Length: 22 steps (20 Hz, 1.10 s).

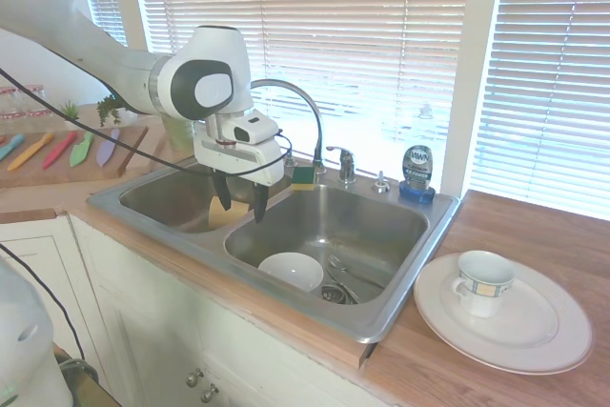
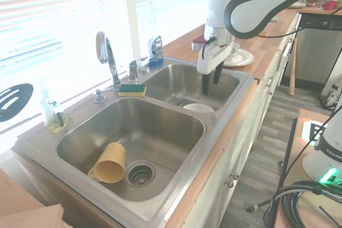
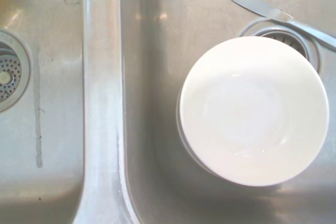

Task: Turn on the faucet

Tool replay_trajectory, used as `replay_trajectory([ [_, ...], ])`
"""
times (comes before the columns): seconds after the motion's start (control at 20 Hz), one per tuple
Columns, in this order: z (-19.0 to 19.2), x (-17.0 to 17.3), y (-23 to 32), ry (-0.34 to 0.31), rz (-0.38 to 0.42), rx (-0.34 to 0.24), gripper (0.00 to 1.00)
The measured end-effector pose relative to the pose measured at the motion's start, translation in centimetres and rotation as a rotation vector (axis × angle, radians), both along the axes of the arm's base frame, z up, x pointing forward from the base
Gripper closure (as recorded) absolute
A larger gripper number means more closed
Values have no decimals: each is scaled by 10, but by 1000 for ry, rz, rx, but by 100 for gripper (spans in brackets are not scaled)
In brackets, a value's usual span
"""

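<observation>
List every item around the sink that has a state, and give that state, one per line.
faucet: off, no water running
lever handle: untouched, gripper away from it
gripper: open, empty, hanging over the sink divider
white bowl: upright, empty, in the basin beside the drain
yellow cup: lying on its side in the other basin
mug: upright on the plate
dish soap bottle: standing cap down

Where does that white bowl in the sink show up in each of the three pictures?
First exterior view: the white bowl sits low in the right-hand basin, below the gripper.
Second exterior view: the bowl is partly hidden behind the far basin's near wall.
Wrist view: it fills the right half.
Shared landmark: the divider between the basins.
</observation>
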<state>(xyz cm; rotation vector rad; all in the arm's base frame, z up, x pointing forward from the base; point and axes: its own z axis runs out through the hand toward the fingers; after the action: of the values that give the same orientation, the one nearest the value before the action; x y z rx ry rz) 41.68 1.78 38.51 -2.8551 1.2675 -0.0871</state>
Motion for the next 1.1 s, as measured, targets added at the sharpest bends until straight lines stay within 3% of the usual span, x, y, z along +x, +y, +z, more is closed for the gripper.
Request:
replay_trajectory([
  [0.15, -7, 1, 0, 16, 0, 0, 0],
  [0.2, -8, 1, 0, 20, 0, 0, 100],
  [1.1, -9, 2, -4, 23, -10, 2, 100],
])
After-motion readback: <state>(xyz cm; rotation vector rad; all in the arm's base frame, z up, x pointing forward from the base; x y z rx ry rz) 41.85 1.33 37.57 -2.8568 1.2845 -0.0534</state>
